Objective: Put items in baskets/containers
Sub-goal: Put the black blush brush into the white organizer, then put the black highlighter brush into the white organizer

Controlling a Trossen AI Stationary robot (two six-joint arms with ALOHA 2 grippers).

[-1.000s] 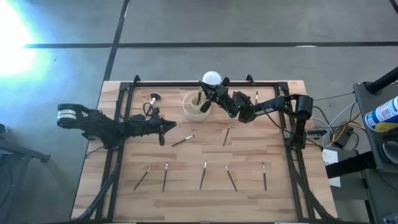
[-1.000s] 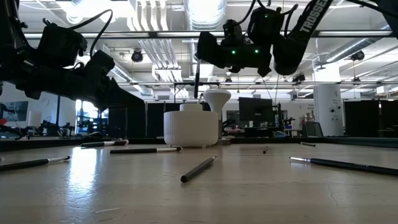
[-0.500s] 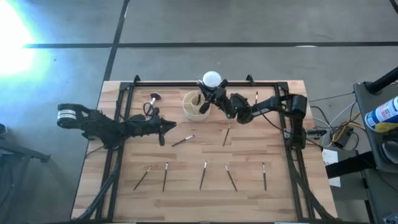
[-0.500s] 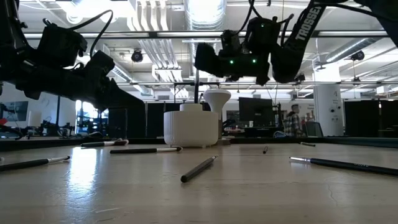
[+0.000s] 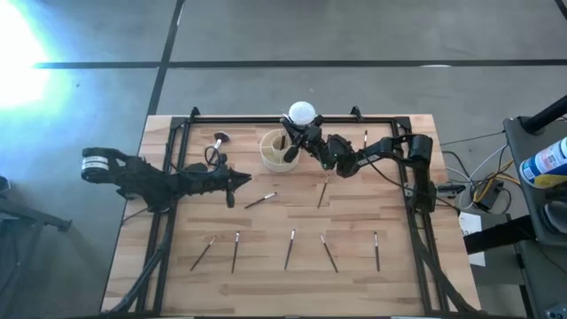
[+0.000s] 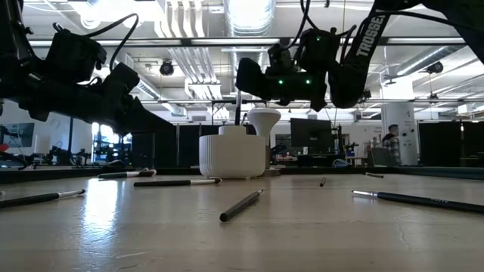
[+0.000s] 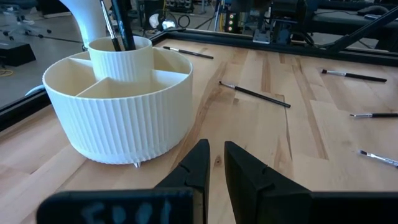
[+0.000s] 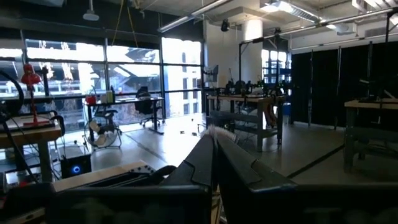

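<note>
Right gripper point(image 5: 293, 142), jaws clamped on a thin dark makeup brush point(image 6: 238, 108), hovers over the ribbed cream round organiser point(image 5: 278, 151); left gripper point(image 5: 241, 178) waits nearby, jaws slightly apart.

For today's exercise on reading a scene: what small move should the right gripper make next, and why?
Probably lower a little, then open. The right gripper hangs over the cream organiser, shut on a brush that stands upright above the centre cup, so a release should drop it in.
</note>
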